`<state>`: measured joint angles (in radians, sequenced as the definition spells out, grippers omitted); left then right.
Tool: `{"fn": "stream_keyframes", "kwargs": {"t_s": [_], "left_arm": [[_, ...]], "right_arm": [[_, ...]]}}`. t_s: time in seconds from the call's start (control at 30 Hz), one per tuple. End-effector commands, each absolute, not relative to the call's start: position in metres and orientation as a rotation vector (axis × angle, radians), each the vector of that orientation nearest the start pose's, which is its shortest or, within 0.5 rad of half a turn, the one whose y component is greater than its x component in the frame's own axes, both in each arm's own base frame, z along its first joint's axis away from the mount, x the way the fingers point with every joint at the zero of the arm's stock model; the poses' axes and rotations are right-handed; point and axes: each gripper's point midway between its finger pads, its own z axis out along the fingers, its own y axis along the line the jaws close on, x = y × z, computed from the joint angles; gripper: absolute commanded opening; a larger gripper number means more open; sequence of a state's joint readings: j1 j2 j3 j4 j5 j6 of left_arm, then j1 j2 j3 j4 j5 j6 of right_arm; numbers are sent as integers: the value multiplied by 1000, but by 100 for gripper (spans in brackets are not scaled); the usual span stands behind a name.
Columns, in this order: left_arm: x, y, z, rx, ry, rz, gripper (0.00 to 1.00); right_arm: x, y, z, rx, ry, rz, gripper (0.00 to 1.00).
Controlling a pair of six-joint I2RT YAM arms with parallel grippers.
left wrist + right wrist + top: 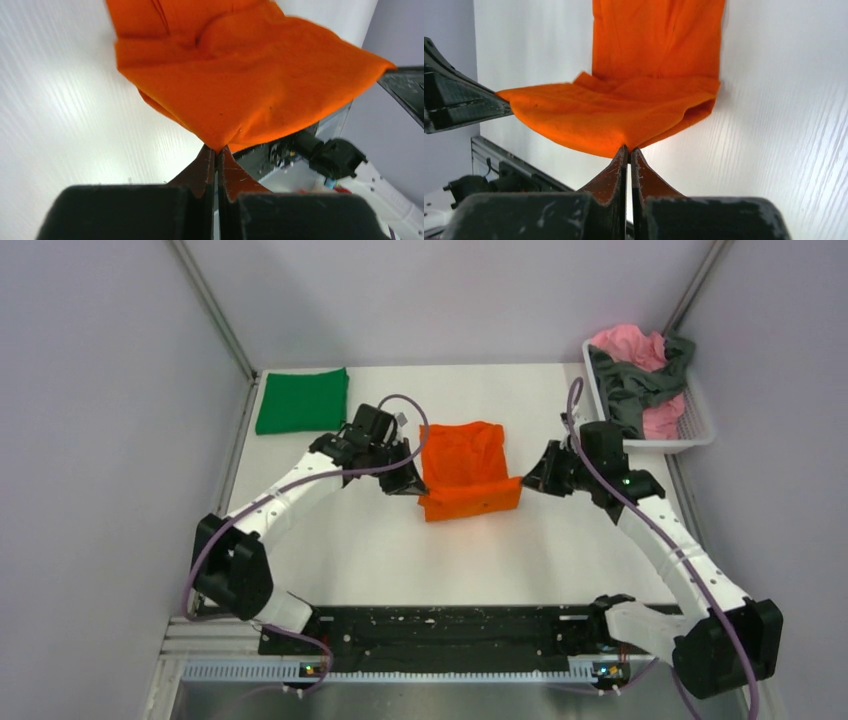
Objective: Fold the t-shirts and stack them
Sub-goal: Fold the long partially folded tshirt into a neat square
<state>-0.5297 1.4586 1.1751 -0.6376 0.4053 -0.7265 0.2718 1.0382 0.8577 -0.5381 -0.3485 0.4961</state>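
The bright orange t-shirt [467, 468] lies at the table's middle with its near edge lifted and folded over. My left gripper [413, 485] is shut on its near left corner [218, 142]. My right gripper [527, 481] is shut on its near right corner [626, 140]. Both hold the edge above the table. A green t-shirt [302, 399] lies folded at the back left. Pink [630, 346] and dark grey [628, 390] t-shirts lie crumpled in the white basket [700, 420] at the back right.
The basket stands past the table's right back corner, close to my right arm. Grey walls enclose the table on the left, back and right. A black rail [440, 635] runs along the near edge between the arm bases.
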Motion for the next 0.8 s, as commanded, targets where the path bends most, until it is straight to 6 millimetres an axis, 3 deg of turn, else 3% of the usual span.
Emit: {"fn": "stream_keyframes", "kwargs": {"t_s": [0.0,0.17,0.4,0.57,0.77], "left_arm": [[314,-252,184,-47,2574,-967,0],[372,-254,185,-68,2518,-1031,0],[432,-243,184,-94,2486,-1050,0],[471,-236,178,-117,2471,-1052,0],[514,-224,152,-182,2472,-1070,0]], "right_arm": [[321,150,215,81,2207,695,0],[364,144,226,121,2167,668,0],[415,141,230,136,2134,683,0],[449,147,218,122,2135,710,0],[501,149,186,148,2131,708,0]]}}
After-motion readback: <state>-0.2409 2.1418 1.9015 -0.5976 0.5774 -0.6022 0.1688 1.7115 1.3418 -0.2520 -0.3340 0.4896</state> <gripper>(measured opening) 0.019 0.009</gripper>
